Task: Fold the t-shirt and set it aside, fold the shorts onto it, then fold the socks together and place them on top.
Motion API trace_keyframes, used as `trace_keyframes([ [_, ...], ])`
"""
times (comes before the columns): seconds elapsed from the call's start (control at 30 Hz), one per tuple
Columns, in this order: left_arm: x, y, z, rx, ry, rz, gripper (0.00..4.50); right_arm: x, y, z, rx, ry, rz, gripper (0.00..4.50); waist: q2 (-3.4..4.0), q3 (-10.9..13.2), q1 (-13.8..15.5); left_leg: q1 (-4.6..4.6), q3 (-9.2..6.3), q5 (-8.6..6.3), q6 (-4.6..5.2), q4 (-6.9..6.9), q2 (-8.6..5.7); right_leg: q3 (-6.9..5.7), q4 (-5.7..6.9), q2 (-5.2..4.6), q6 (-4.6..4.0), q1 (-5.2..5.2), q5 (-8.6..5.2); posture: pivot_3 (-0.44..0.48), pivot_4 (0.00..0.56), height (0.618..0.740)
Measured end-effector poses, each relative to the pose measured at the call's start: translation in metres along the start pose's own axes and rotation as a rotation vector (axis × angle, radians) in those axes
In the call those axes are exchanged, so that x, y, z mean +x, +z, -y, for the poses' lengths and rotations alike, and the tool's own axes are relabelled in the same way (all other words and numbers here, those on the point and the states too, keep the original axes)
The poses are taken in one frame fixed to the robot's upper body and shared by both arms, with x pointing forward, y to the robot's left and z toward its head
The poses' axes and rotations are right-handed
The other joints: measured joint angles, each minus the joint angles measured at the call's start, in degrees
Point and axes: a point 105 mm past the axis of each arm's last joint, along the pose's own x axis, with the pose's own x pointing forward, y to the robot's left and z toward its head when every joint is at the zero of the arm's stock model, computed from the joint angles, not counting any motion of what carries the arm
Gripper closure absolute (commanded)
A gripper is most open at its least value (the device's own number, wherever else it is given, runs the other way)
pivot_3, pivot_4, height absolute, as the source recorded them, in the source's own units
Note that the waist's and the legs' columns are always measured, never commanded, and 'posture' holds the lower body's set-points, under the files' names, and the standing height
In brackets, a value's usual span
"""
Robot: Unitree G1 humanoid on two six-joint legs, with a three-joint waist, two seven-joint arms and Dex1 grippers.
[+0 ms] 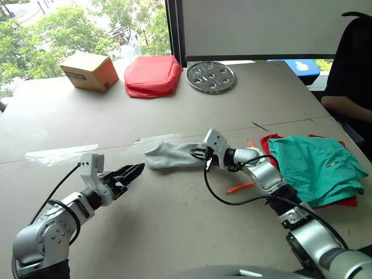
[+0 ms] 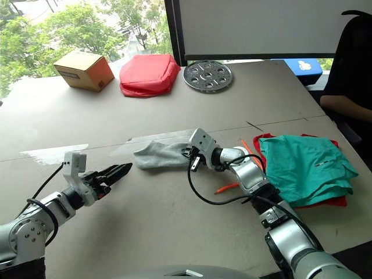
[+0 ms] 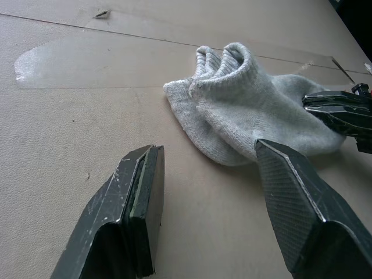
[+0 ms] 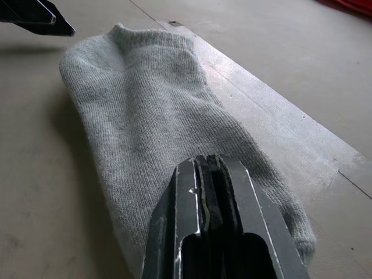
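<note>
While flat, rumpled grey socks (image 1: 171,156)

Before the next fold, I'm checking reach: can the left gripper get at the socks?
Probably yes. The left gripper is open beside the socks' cuff end, bare table between; the right gripper's closed fingers lie over the other end.

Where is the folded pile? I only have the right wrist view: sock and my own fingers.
Observer: To the right gripper's right. The shorts lie folded on the t-shirt.
Operator: And the left gripper?
Observer: The left gripper is open, just short of the socks' cuff end and not touching it.
Operator: Anything at the table's far side?
Observer: A cardboard box, a red pouch and a perforated metal disc.
</note>
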Motion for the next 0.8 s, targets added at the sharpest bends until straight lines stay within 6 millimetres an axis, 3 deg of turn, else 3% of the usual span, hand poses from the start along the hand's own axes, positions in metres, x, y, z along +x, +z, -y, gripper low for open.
trace_keyframes([
  [0.07,0.003,0.0,0.001,-0.02,0.005,0.011,1.78,-0.006,0.007,0.001,0.001,0.001,0.036,3.3,0.0,0.0,0.1,-0.02,-0.02,0.0,0.01,0.0,-0.01,-0.02,-0.02,0.0,0.02,0.0,0.01,0.0,0.15,0.74],
  [0.17,0.012,0.002,0.009,-0.081,-0.019,0.022,1.78,-0.028,0.024,-0.009,0.002,0.043,0.119,1.97,-0.01,0.0,0.1,-0.03,-0.07,-0.01,0.02,-0.03,-0.03,-0.08,-0.03,0.0,0.04,0.01,0.02,0.0,0.15,0.74],
  [0.23,0.016,-0.001,0.012,-0.106,-0.023,0.007,1.78,-0.041,0.024,-0.015,0.012,0.059,0.126,0.85,0.01,0.0,0.0,-0.03,-0.07,-0.02,0.03,-0.03,-0.04,-0.08,-0.03,0.0,0.03,0.01,0.01,0.0,0.15,0.74],
  [0.3,0.019,-0.002,0.013,-0.123,-0.014,-0.006,1.78,-0.053,0.023,-0.02,0.023,0.062,0.123,0.05,-0.01,0.0,0.0,-0.02,-0.06,-0.02,0.03,-0.03,-0.07,-0.08,-0.03,0.01,0.0,0.01,0.0,0.0,0.15,0.74],
  [0.5,0.033,-0.002,0.017,-0.088,0.02,-0.032,1.78,-0.08,0.025,-0.026,0.047,-0.001,0.132,0.05,0.17,0.0,1.1,0.04,-0.02,0.0,0.03,0.09,-0.14,-0.06,-0.02,0.0,0.0,0.13,-0.02,0.0,0.15,0.74],
  [0.8,0.057,-0.003,0.025,-0.03,0.111,-0.05,1.78,-0.095,0.027,-0.031,0.08,-0.07,0.13,0.05,0.69,-0.2,2.6,0.19,-0.24,0.02,0.01,0.26,-0.18,-0.17,-0.02,0.02,0.24,0.44,-0.15,0.0,0.15,0.74],
])
